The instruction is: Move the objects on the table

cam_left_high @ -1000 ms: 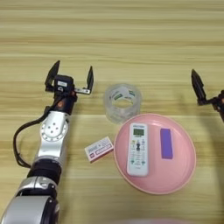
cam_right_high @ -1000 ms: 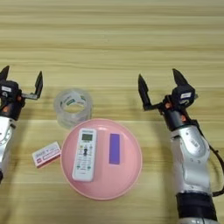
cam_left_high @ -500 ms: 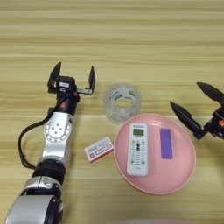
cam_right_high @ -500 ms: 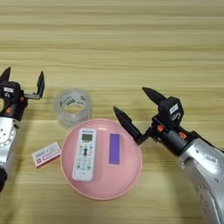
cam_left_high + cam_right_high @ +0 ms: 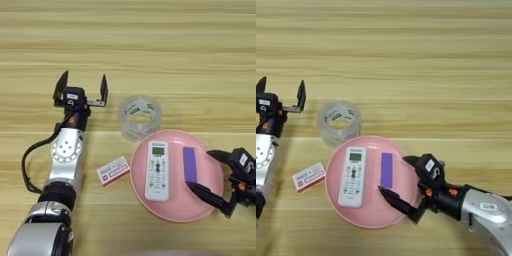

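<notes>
A round pink plate [image 5: 175, 206] lies near the front of the table [image 5: 150, 45]. On it are a white remote control [image 5: 157, 170] and, to its right, a flat purple block [image 5: 190, 164]. My right gripper [image 5: 393, 175] reaches in low from the right and is open over the plate's right side. One fingertip is just right of the block and the other is at its near end. A clear tape roll [image 5: 140, 116] stands just behind the plate. A red-and-white packet [image 5: 113, 170] lies left of the plate. My left gripper [image 5: 82, 89] is open, left of the tape roll.
The left forearm [image 5: 65, 155] stretches from the near left corner up to its gripper, with a black cable looping beside it. The right forearm [image 5: 483, 210] lies along the near right edge. Bare wood fills the far half of the table.
My right gripper has swung down and leftward from the table's right side to the plate, its fingers now around the purple block's near right corner. The left arm has barely moved.
</notes>
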{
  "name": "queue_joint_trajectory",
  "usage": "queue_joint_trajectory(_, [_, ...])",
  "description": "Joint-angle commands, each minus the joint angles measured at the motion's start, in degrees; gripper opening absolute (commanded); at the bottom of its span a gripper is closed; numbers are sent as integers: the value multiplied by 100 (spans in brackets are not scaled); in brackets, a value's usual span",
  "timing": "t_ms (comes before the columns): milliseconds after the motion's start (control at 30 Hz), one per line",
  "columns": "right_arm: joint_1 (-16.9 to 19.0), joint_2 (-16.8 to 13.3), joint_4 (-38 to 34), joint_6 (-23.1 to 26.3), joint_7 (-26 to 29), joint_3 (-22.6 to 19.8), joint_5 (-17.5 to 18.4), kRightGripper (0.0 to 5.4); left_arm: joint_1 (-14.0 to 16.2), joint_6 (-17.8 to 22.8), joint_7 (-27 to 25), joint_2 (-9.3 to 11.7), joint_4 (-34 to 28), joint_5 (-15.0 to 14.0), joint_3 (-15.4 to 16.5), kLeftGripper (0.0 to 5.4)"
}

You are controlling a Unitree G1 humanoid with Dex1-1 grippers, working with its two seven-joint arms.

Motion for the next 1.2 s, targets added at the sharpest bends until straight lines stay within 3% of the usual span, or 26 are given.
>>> queue_joint_trajectory(33, [-182,117,118,157,-123,182,-157,540,-112,11,13,-19,50,-44,20,539])
queue_joint_trajectory(300, [-457,279,402,263,-204,595,-459,540,-142,-15,8,-8,102,-74,18,539])
queue_joint_trajectory(567, [-741,382,648,405,-314,698,-685,432,-144,-32,-1,-21,120,-80,12,540])
queue_joint_trajectory(1200, [-825,394,602,461,-178,635,-644,200,-145,-63,-15,-64,122,-90,1,540])
